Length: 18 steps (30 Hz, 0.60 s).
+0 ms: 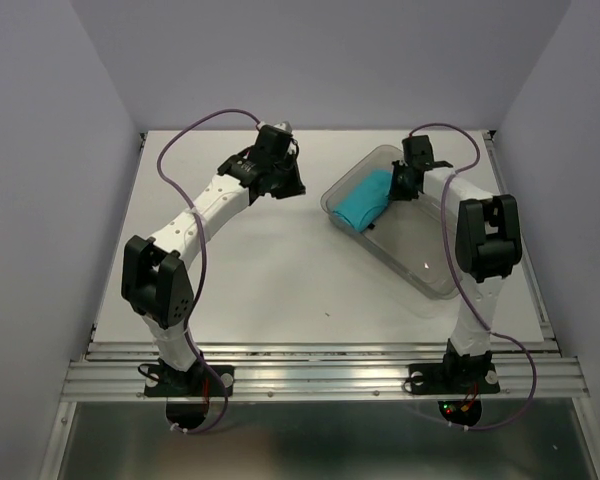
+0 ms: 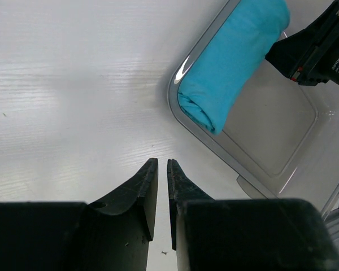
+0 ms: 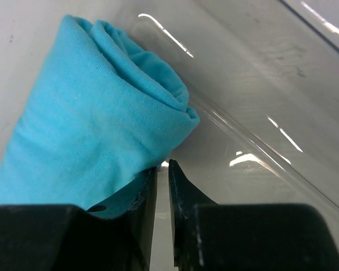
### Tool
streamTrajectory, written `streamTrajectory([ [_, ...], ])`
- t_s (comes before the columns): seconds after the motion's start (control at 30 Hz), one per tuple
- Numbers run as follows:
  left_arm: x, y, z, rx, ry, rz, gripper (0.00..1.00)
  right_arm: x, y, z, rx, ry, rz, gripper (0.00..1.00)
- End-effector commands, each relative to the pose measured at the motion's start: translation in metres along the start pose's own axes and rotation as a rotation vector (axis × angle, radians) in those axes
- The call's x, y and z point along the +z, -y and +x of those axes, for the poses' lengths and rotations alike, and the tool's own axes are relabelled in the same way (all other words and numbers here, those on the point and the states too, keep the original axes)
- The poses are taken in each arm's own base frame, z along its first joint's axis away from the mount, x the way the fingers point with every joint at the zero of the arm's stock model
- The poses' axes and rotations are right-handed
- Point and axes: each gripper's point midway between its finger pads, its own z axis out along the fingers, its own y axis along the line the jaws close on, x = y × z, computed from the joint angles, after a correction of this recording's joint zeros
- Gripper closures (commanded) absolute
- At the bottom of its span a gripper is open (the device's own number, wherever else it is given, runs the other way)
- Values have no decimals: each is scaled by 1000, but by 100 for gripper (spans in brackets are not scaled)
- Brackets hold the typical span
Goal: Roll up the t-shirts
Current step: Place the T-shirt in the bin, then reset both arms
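Overhead and wrist views, both arms at the far part of the table [image 1: 260, 290]. You can find the teal t-shirt [image 1: 365, 200] already rolled into a short, thick cylinder. It lies inside the clear plastic bin [image 1: 432, 272], at the bin's far-left end, close along the wall there. In the left wrist view one end of the roll faces you and shows the folded layers, close to the bin's rounded corner. The rest of the bin floor is bare. The bin sits at an angle on the right half of the table, just in front of the right arm's upper link. Your right gripper [image 3: 163, 166] reaches down into the bin at the right-hand end of the roll. Its fingers are drawn almost together, with only a thin slit between them, and no fabric shows in that slit. The roll presses against the outer side of the finger on the left of the right wrist view, and the bin's transparent wall runs past on the other side. Your left gripper [image 2: 163, 165] hangs over the bare white table, outside the bin and well apart from the shirt. Its fingers are likewise nearly together and have hold of nothing.
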Motion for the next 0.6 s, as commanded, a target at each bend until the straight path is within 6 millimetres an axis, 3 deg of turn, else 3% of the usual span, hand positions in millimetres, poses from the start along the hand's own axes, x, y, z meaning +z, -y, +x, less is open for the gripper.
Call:
streamTrajectory([
  [0.0,-14,5,-14,6,53,36,77,-13,0,-38,23,114,21,80],
  [0.3,2,0,-10,18,26,35,76,-27,4,-35,40,109,45,78],
  [0.57,32,-17,-14,21,-3,1,77,-66,1,-4,68,74,-12,77],
])
